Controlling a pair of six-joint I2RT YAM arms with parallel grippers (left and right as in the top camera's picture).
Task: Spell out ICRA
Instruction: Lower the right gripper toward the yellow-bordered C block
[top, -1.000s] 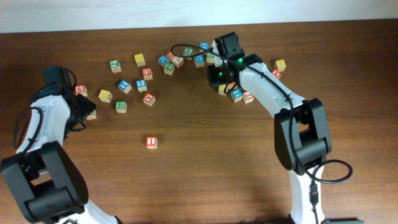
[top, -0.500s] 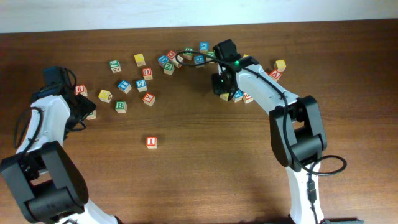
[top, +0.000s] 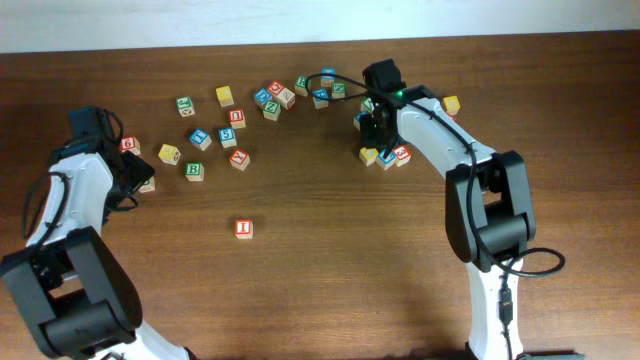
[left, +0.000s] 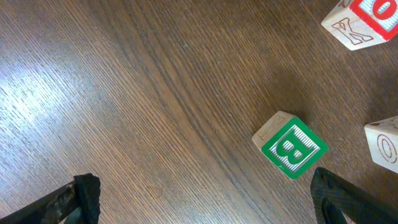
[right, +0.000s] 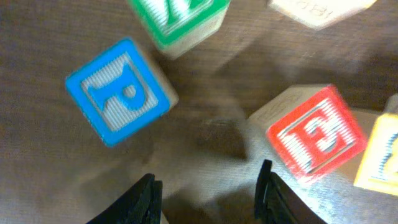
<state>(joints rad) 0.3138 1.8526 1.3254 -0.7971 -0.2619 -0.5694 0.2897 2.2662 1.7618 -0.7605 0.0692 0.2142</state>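
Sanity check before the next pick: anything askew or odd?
Nothing damaged. The wooden cubes lie scattered at mixed angles, with no row formed yet. The red I cube sits alone, nearer the front than the rest.

desk: dark brown wooden desk (top: 330, 280)
B: green-lettered wooden cube (left: 290, 148), flat on the desk
P, E: blue-lettered wooden cube (right: 118, 92) apart from red-lettered wooden cube (right: 317, 134)

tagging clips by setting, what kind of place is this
Likely a robotics lab tabletop: a left arm and a right arm at a dark wooden table, alphabet cubes scattered across it.
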